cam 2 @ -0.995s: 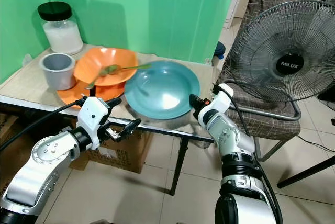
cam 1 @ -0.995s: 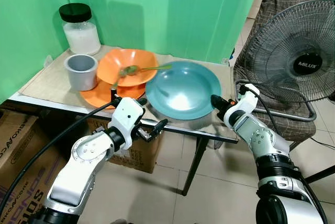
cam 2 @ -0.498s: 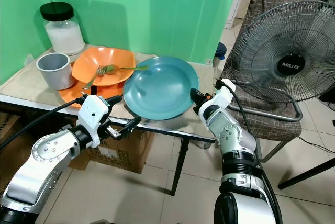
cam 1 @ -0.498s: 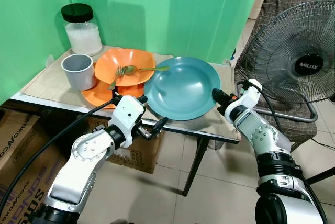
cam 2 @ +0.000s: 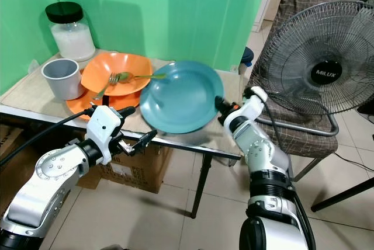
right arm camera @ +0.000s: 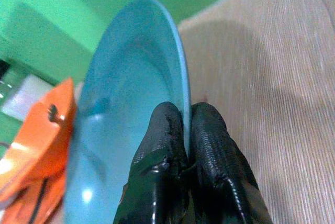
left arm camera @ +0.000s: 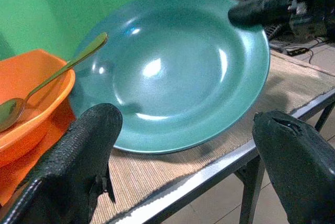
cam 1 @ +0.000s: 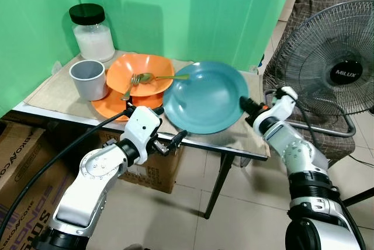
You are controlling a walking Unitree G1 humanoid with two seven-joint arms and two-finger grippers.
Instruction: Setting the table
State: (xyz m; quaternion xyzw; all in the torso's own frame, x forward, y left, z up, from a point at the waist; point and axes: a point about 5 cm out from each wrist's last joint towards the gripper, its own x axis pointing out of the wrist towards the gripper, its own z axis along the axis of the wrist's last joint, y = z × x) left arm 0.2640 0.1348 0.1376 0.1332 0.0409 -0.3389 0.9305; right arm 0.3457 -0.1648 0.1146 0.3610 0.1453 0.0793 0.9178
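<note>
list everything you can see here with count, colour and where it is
plates: 2, one orange under the bowl, one teal, tilted up above the table's right part, rim pinched by the right gripper
bowl: 1, orange, on the orange plate left of the teal plate
spoon: 1, golden, lying in the bowl
cup: 1, grey, left of the bowl
jar: 1, clear with black lid, back left corner
table: 1, mat-covered, against the green backdrop
fan: 1, grey, on the right
cardboard boxes: brown, under the table
left gripper: open, at the table's front edge
right gripper: shut on the teal plate's rim
</note>
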